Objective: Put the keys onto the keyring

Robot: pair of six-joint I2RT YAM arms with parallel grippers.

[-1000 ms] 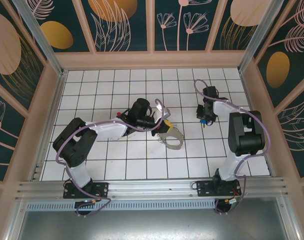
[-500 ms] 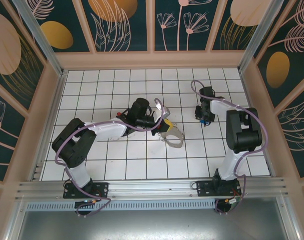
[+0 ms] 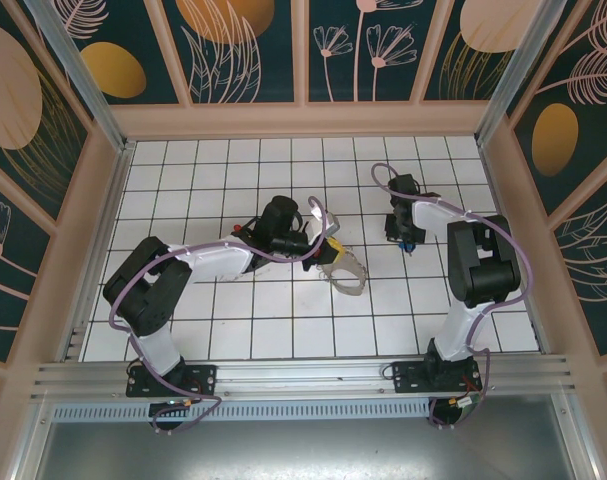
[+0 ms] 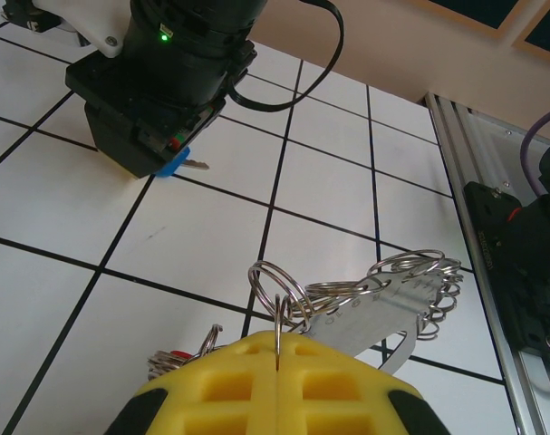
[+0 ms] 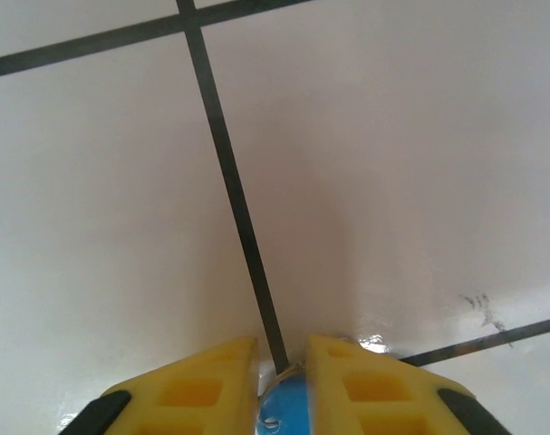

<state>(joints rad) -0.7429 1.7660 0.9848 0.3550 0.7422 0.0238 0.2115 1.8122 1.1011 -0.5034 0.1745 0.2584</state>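
Since the earlier frame the right arm had drawn its wrist a little to the left and slightly closer to the keyring (image 3: 347, 272), while the left arm and the keyring had stayed put. From the top, the left gripper (image 3: 329, 252) sat at the keyring's far-left end. The ring's long axis ran from there toward the near right. The right gripper (image 3: 407, 240) stood well apart from the keyring, off to its right. In the left wrist view the left gripper's yellow fingers (image 4: 229, 390) were pressed together, pinching one thin loop of the keyring (image 4: 383, 304), and its metal plate stretched away from them. Beyond the keyring a blue-headed key (image 4: 191, 165) lay about level, low over the tiles under the right gripper. Its blade pointed out sideways toward the near edge, not at the keyring. A red piece (image 4: 177, 355) showed among the rings, but whether it hung on one could not be told. In the right wrist view the right gripper (image 5: 282, 362) pinched the key's blue head (image 5: 284, 408). As a judgement, this key was fetched but not threaded, so carrying, aligning and sliding it on remained.
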